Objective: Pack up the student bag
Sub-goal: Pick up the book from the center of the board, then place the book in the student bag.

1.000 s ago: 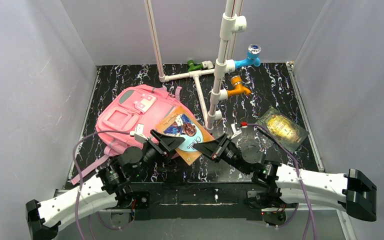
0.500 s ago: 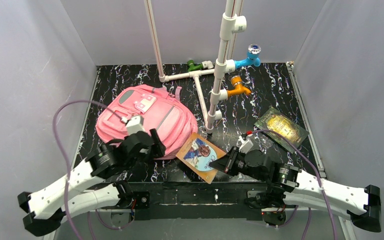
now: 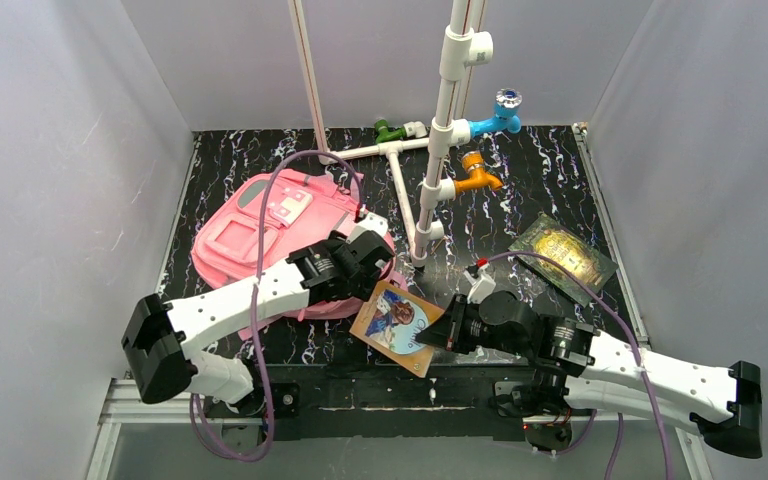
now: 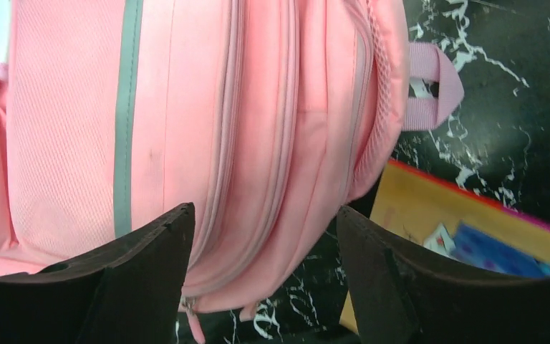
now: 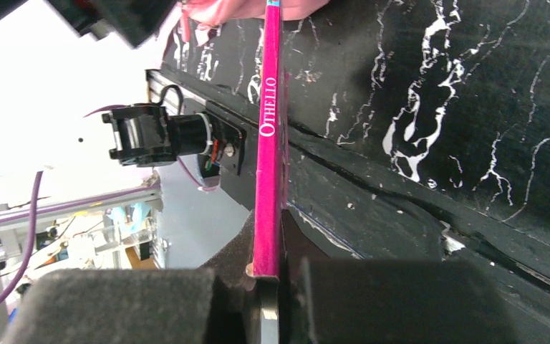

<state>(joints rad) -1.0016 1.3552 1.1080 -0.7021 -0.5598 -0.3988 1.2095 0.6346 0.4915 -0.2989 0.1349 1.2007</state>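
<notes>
Left claw [image 3: 368, 262] update: we're watching it come down over the student bag [image 3: 260, 235]. Right now it's hanging open over the bag's right-hand edge, jaws wide apart with nothing between them. Meanwhile the right claw [image 3: 442, 335] is staying clamped on the Othello paperback [image 3: 397, 322]. It's pulling that book off the bag's side and back toward the near edge of the tabletop [image 3: 520, 190], so the two are now sitting just beside each other rather than overlapping.

We're reading this as a reset. The book is getting out of the way while the left claw is lining up on a zip, and nothing is going in yet.

As for the bag, it's lying on its back at the left of the tabletop, front pockets facing up, looking big and puffy next to the book. From the left wrist we're seeing pink fabric, a grey stripe, zip lines that are looking closed, and a pink loop sticking out from its edge. A second, dark green book [image 3: 563, 255] is waiting well apart on the right.
</notes>
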